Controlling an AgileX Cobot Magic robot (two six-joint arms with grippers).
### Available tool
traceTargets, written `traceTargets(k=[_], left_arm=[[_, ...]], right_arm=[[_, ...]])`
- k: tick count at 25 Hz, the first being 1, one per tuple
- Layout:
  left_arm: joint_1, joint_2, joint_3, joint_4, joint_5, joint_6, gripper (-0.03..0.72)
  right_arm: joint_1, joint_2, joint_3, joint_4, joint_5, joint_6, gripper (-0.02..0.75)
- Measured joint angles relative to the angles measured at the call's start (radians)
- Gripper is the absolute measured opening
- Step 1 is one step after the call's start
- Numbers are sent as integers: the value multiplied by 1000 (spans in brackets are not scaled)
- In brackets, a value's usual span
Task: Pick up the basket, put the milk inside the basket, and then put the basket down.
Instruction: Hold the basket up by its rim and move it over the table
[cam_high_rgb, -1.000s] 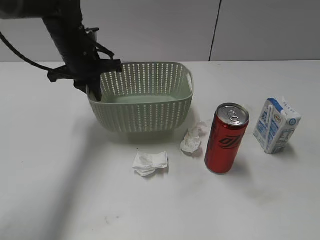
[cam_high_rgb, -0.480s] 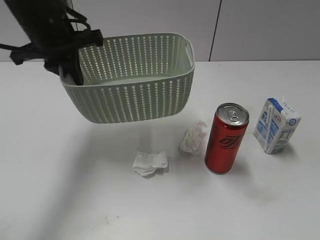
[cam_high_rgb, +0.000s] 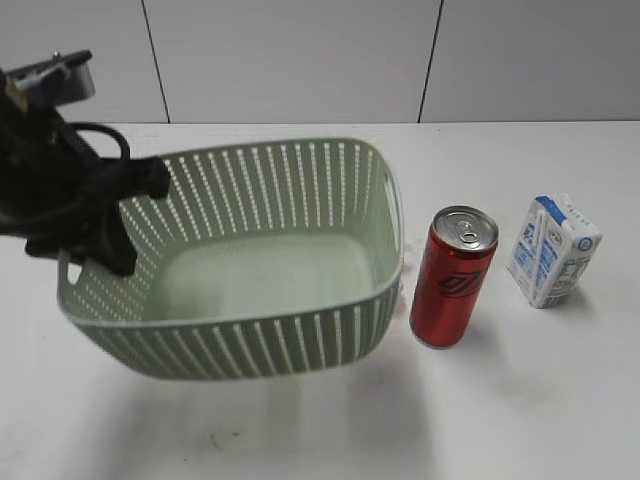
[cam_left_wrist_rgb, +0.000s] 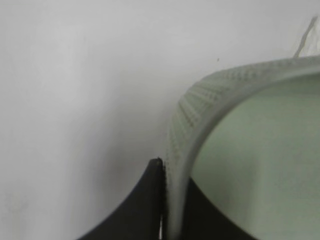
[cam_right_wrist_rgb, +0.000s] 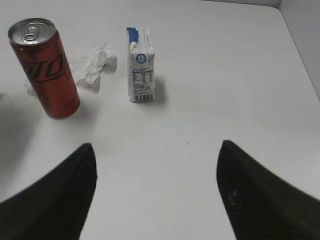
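The sage-green basket (cam_high_rgb: 270, 330) hangs in the air, close to the exterior camera and tilted, held by its left rim. My left gripper (cam_high_rgb: 105, 245) is shut on that rim; in the left wrist view the rim (cam_left_wrist_rgb: 200, 115) runs between the two dark fingers (cam_left_wrist_rgb: 172, 200). The milk (cam_high_rgb: 552, 250), a small white carton with blue print, stands on the table at the right. It also shows in the right wrist view (cam_right_wrist_rgb: 141, 67). My right gripper (cam_right_wrist_rgb: 157, 150) is open and empty over bare table, short of the milk. It does not show in the exterior view.
A tall red soda can (cam_high_rgb: 452, 277) stands between the basket and the milk; it also shows in the right wrist view (cam_right_wrist_rgb: 45, 67). A crumpled tissue (cam_right_wrist_rgb: 92, 62) lies behind the can. The table's far edge meets a pale wall (cam_high_rgb: 300, 60).
The left gripper has lifted the basket off the table and carried it up and toward the camera. The basket now hides the two tissues. The can and the milk have not moved.
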Motion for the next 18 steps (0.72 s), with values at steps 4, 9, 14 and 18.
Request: traceTargets(k=[4, 9, 14, 18], left_arm=[[-58, -37, 122, -13, -39, -25, 6], [-84, -43, 251, -15, -139, -121, 6], [-84, -44, 283, 28, -165, -138, 6], [-84, -42, 283, 75, -181, -159, 6]], right_arm=[[0, 0, 0, 0, 0, 0, 587], [0, 2, 0, -1, -2, 0, 587], [0, 140, -43, 0, -43, 0, 587], [0, 339, -105, 6, -111, 0, 587]])
